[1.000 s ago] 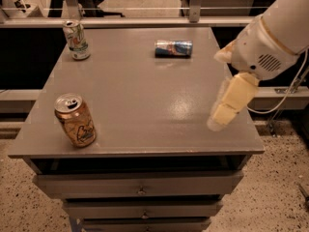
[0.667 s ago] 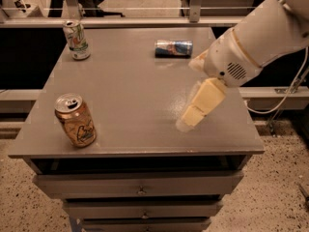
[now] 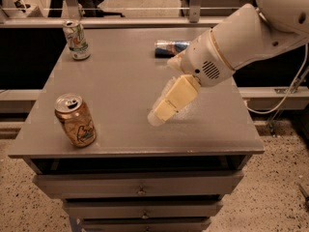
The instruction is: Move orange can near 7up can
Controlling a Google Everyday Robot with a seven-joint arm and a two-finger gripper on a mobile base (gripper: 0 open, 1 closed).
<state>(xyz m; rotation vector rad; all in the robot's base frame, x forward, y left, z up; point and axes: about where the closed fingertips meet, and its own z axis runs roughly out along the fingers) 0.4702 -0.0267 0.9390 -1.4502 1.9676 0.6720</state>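
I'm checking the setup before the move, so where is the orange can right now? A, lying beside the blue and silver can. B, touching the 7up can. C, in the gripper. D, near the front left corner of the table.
D: the orange can sits near the front left corner of the table, well apart from the 7up can at the back left, and the gripper hovers over the table's middle, clear of it.

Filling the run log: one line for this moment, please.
gripper over table centre | orange can front-left, untouched | 7up can back-left | cans apart
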